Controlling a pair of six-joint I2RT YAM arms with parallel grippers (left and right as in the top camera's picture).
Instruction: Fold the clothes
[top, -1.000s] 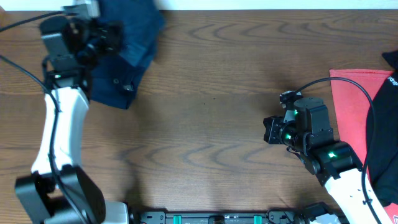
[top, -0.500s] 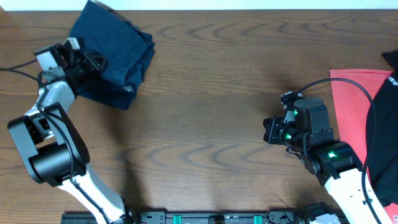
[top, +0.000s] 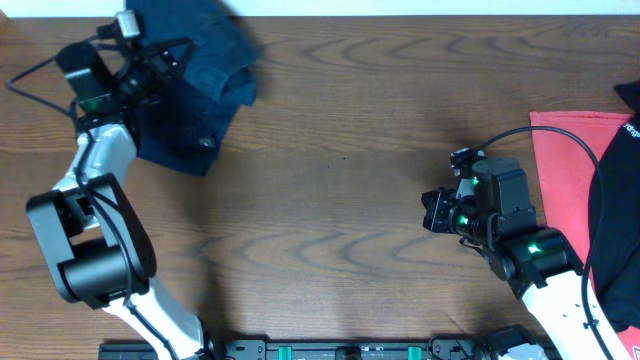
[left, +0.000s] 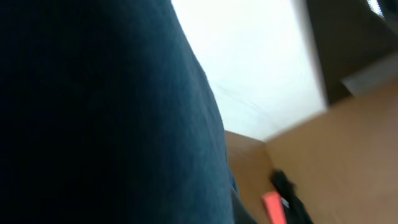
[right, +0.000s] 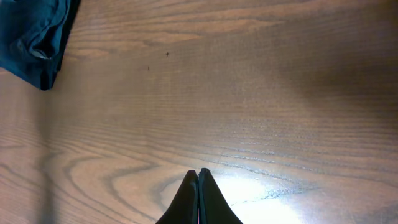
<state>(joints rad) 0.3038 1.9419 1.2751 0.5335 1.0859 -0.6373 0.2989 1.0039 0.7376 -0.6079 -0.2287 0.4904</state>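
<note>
The table (top: 340, 150) is brown wood with bold wavy grain, smooth, with a soft sheen. In the right wrist view a pale glare lies on it close to the camera. The clothes (top: 195, 100) are dark navy denim, matt and thick, lying in soft creases. In the left wrist view they show as flat dull blue, too blurred to show the weave. A small button (top: 205, 142) on them glints like silver metal. A red cloth (top: 565, 170) and a black cloth (top: 615, 200) both look matt. The left arm (top: 95, 165) and right arm (top: 560, 300) have smooth, lightly glossy white shells and black joints. The right gripper (right: 198, 177) has matt black fingers.
</note>
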